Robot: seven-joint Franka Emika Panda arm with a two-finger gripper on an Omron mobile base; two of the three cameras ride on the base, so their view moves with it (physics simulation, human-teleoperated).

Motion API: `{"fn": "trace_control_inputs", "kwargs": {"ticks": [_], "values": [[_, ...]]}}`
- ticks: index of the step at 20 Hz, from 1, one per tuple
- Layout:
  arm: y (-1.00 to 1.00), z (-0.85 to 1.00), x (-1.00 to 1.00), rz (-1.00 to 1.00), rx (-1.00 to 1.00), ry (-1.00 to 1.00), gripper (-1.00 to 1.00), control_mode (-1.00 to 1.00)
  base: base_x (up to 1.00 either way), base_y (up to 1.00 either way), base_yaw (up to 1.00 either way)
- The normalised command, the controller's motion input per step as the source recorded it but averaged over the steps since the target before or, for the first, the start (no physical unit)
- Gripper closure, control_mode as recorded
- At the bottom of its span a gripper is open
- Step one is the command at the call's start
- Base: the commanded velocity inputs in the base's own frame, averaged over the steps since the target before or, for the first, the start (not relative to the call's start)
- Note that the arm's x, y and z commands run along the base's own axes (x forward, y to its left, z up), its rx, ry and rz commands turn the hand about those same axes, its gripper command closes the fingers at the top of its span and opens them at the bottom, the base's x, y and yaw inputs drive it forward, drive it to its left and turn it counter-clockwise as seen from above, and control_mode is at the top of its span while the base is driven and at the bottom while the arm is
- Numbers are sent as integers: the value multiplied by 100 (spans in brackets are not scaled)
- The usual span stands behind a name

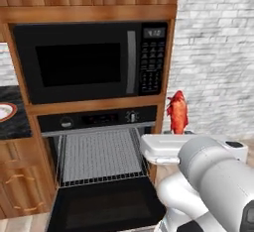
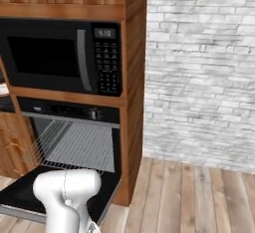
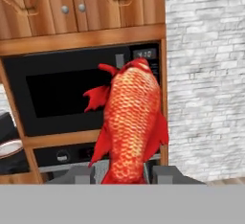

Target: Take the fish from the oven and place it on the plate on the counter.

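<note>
I have the fish (image 3: pixel 129 127) clamped between the two dark fingertips (image 3: pixel 83 174) of the gripper (image 3: pixel 123 174) — in the hand view it stands upright, tail down in the jaws, its scaled red-orange body glossy and plump, fins flaring to either side. In the left base view the fish (image 1: pixel 177 112) hangs in open air to the right of the cabinet column, in front of the white brick wall (image 1: pixel 218 52), clear of the wooden edge.

The oven (image 1: pixel 99 151) is open: its black door lies flat and folded down, and the wire rack (image 1: pixel 101 156) — a fine grey grid — is pulled out over it, bare. Above sits the microwave (image 1: pixel 89 60), black and smooth-fronted with a keypad on its right side. The surrounding cabinets are warm wood with round silver knobs.

At the far left edge of the left base view I see the counter (image 1: pixel 12 122), black with white veining, and on it part of the plate (image 1: pixel 6 111), white centre with a reddish-brown rim. The plate is well apart from the fish, with the whole oven column between them. To the right, plank floor (image 2: pixel 199 197) and wall leave open room.
</note>
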Motion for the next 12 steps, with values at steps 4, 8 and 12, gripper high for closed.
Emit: {"fn": "trace_control_inputs", "kwargs": {"ticks": [4, 8, 12], "values": [[0, 0, 0, 0, 0, 0, 100, 100, -89, 100, -8], [0, 0, 0, 0, 0, 0, 100, 100, -84, 100, -2], [0, 0, 0, 0, 0, 0, 100, 100, -66, 100, 0]]}}
